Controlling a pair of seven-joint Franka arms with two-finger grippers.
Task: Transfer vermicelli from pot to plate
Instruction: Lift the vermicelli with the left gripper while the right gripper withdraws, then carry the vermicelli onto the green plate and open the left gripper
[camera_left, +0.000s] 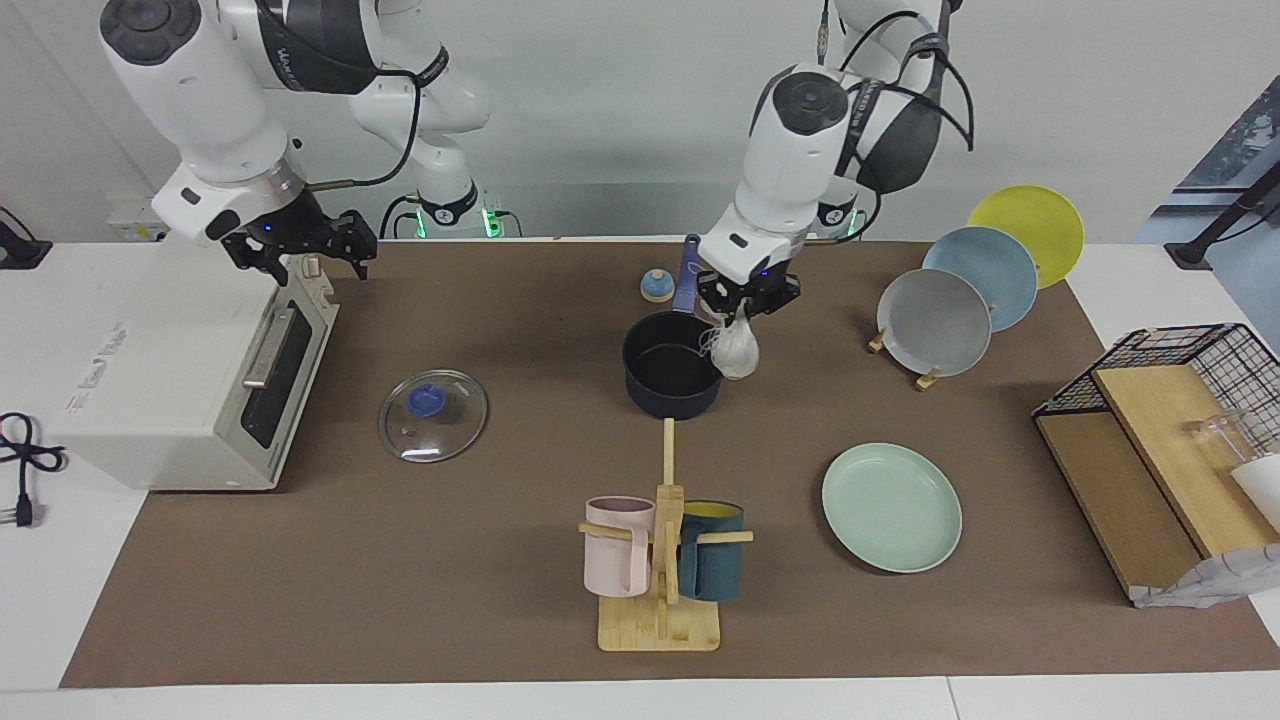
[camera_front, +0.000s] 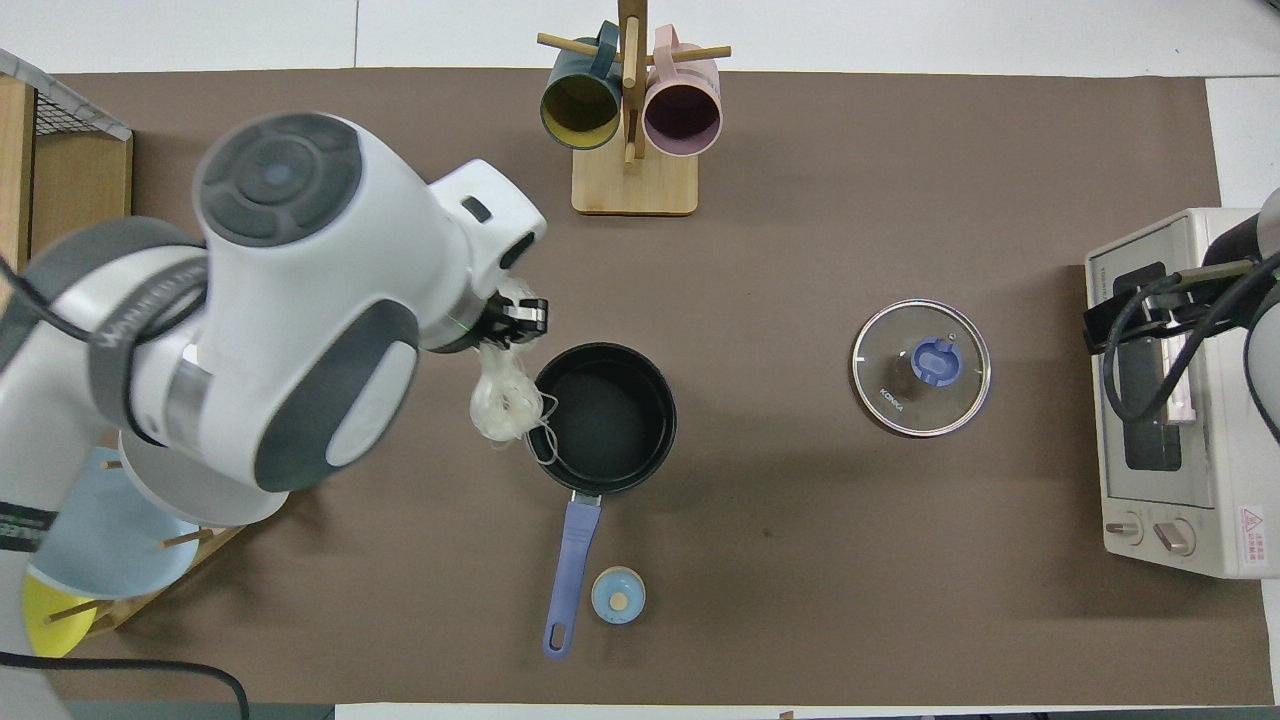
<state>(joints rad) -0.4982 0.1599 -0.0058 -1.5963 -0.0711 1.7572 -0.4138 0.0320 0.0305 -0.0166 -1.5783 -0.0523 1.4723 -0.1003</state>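
Note:
The dark navy pot (camera_left: 670, 375) (camera_front: 605, 417) stands mid-table, its blue handle pointing toward the robots; its black inside looks bare. My left gripper (camera_left: 745, 308) (camera_front: 512, 318) is shut on a translucent white clump of vermicelli (camera_left: 736, 348) (camera_front: 503, 395), which hangs beside the pot's rim on the left arm's side, a few strands trailing over the rim. The pale mint-green plate (camera_left: 891, 507) lies farther from the robots, toward the left arm's end; the overhead view hides it under the arm. My right gripper (camera_left: 300, 245) waits over the toaster oven.
A glass lid (camera_left: 433, 415) (camera_front: 921, 367) lies toward the right arm's end. A white toaster oven (camera_left: 190, 385) (camera_front: 1170, 395) stands there. A mug rack (camera_left: 662, 560) (camera_front: 630, 120) holds pink and teal mugs. Grey, blue and yellow plates (camera_left: 960, 300) stand in a rack. A small blue knob (camera_left: 657, 286) sits beside the handle. A wire basket (camera_left: 1160, 440).

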